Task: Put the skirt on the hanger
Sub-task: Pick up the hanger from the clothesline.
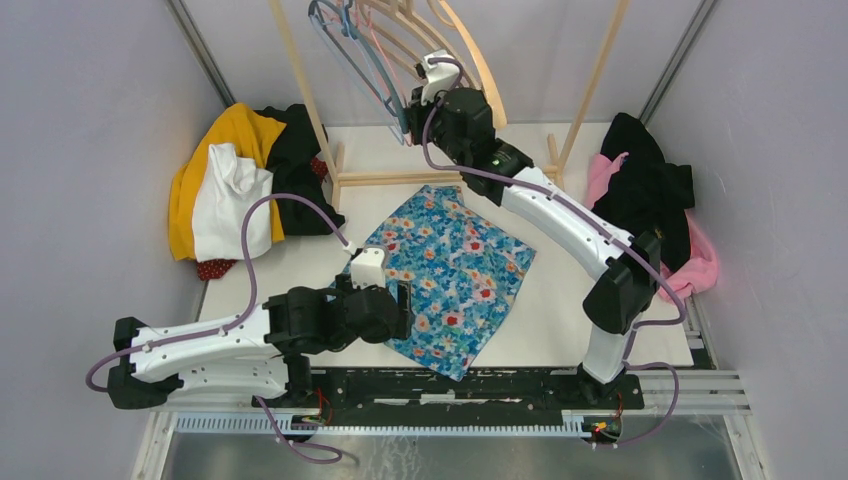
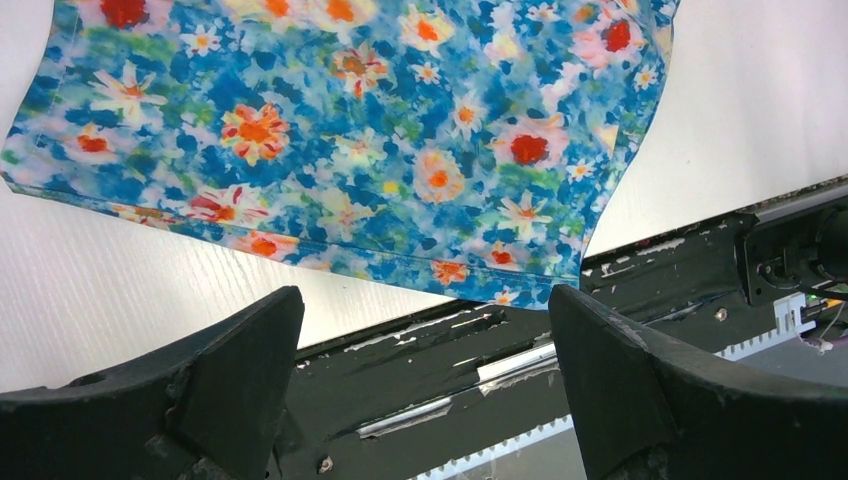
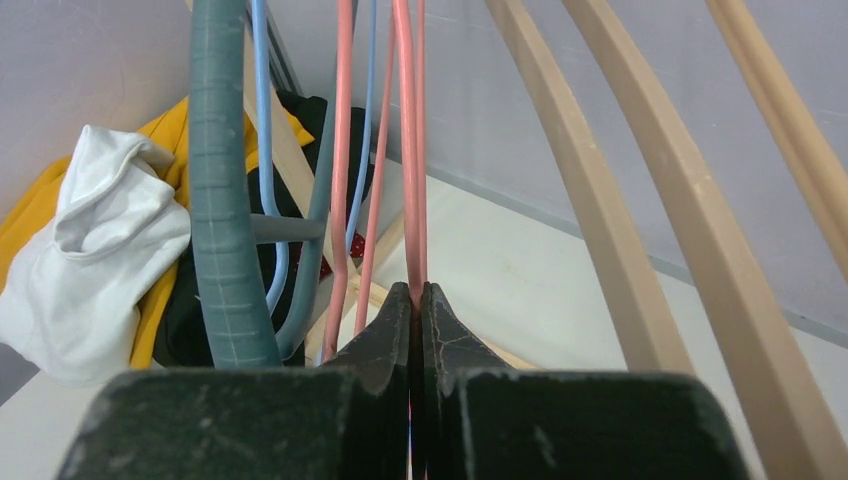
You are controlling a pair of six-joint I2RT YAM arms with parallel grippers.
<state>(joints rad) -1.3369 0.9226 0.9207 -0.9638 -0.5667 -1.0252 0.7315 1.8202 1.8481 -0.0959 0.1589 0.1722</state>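
Observation:
The blue floral skirt [image 1: 455, 275] lies flat on the white table in the middle; it also fills the top of the left wrist view [image 2: 350, 140]. My left gripper [image 1: 400, 305] is open and empty, at the skirt's near left edge, its fingers [image 2: 230, 380] spread above the table. My right gripper [image 1: 420, 100] is raised at the rack and shut on a pink hanger [image 3: 408, 150]. Teal [image 3: 220, 180], light blue and other pink hangers hang just to its left.
A wooden clothes rack [image 1: 310, 110] stands at the back with curved wooden hangers [image 3: 590, 180]. A pile of yellow, white and black clothes [image 1: 235, 180] lies at the back left. A black and pink pile [image 1: 660, 200] lies at the right.

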